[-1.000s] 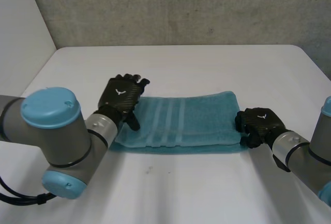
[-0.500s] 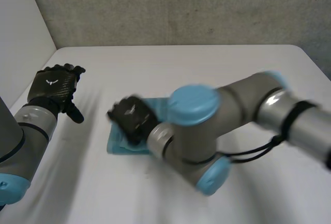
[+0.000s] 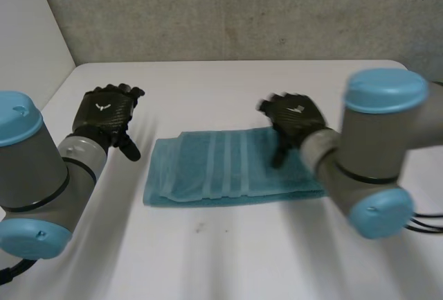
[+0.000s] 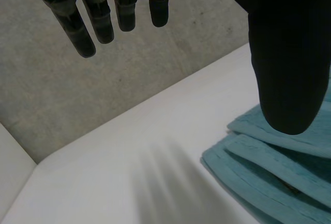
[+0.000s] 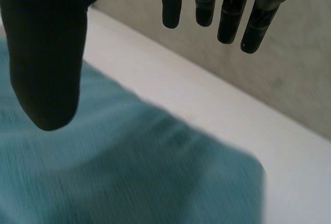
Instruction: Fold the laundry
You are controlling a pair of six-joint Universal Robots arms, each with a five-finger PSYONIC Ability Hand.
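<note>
The left hand (image 3: 105,114) is held open beside the folded teal towel (image 3: 221,170); the right hand (image 3: 296,118) is held open over it.

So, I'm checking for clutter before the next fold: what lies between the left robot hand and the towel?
Nothing. In the head view, only bare white table separates the left robot hand from the teal towel.

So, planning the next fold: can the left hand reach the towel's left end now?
Probably yes: the left hand is open, empty, beside that end of the towel, only bare table between.
</note>
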